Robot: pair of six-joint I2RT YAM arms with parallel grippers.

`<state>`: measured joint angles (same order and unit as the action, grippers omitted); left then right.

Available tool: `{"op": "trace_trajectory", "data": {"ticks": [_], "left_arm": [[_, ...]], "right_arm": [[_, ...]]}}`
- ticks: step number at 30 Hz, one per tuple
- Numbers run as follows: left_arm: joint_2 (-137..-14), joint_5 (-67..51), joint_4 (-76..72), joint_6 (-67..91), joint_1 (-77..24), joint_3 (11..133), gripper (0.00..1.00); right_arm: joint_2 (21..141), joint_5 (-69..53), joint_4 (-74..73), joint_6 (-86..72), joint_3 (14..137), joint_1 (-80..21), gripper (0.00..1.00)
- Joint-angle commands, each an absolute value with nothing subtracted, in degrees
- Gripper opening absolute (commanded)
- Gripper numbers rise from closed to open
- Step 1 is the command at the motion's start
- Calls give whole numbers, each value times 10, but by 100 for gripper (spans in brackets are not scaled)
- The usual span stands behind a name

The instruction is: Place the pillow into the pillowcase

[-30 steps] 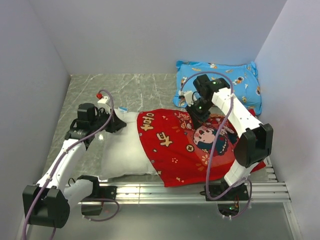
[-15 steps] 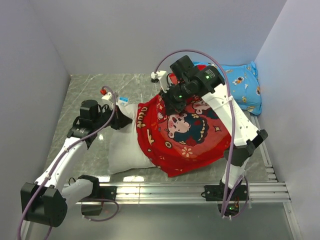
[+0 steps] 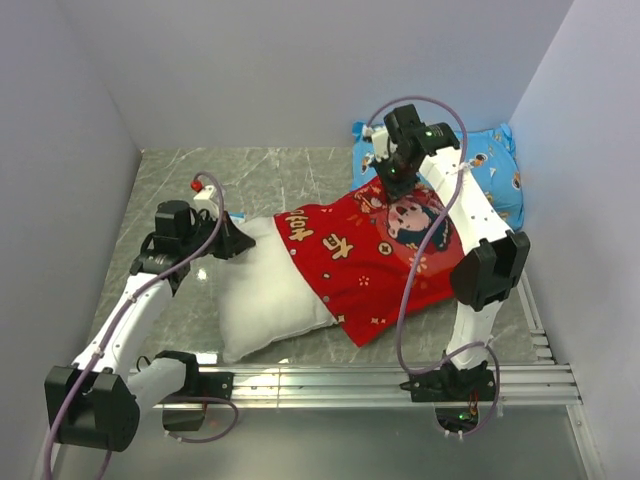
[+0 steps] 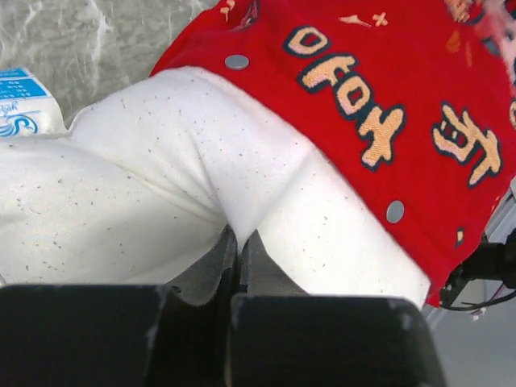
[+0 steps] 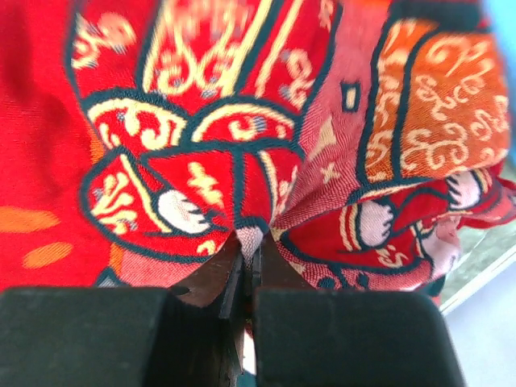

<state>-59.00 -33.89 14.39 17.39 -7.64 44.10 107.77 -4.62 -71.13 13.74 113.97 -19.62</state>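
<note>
The white pillow (image 3: 262, 292) lies across the table's middle, its right part inside the bright red cartoon-print pillowcase (image 3: 385, 262). The left part sticks out bare. My left gripper (image 3: 232, 241) is shut on a pinch of the pillow's far left edge; in the left wrist view the pillow (image 4: 161, 185) is clamped at my left gripper (image 4: 239, 239), with the pillowcase's snap-studded opening (image 4: 379, 113) just beyond. My right gripper (image 3: 388, 184) is shut on the pillowcase's far edge and holds it up; in the right wrist view my right gripper (image 5: 251, 240) clamps a fold of the pillowcase (image 5: 210, 137).
A blue cartoon-print pillow (image 3: 487, 165) lies at the back right, just behind my right gripper. Grey walls close in the table on the left, back and right. An aluminium rail (image 3: 330, 383) runs along the near edge. The grey marble tabletop (image 3: 270, 175) shows at the back left.
My right gripper has swung left and up with the pillowcase, then back right and toward the far side, stretching the case. The pillow's bare left part shifted slightly; my left gripper kept its hold.
</note>
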Motion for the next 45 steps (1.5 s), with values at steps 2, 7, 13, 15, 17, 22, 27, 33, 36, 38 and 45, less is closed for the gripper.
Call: {"op": "trace_trajectory", "data": {"ticks": [2,7,13,15,17,22,27,33,36,38,45], "left_arm": [[-587,-349,43,245,-55,433,0],[-591,-351,-31,269,-54,439,0],[-582,-286,-23,304,-54,407,0],[-581,-257,-7,318,-55,400,0],[-582,-248,-2,335,-55,393,0],[-566,-246,28,342,-55,398,0],[-573,-250,47,359,-55,401,0],[-577,-252,54,365,-55,396,0],[-577,-253,54,364,-56,396,0],[-570,-251,53,360,-56,392,0],[-556,-249,54,366,-56,373,0]], "right_arm": [[1091,-71,-603,130,1273,-243,0],[1057,-105,-482,91,1281,-294,0],[992,-2,-355,119,1127,-349,39],[1040,50,-457,118,1180,-350,64],[1029,55,-546,90,1197,-338,69],[829,-83,-536,98,976,-355,79],[746,-127,-559,103,814,-465,79],[761,-75,-476,70,720,-526,79],[792,-34,-427,61,676,-534,81],[823,-2,-402,39,672,-533,82],[884,12,-327,1,654,-553,48]]}}
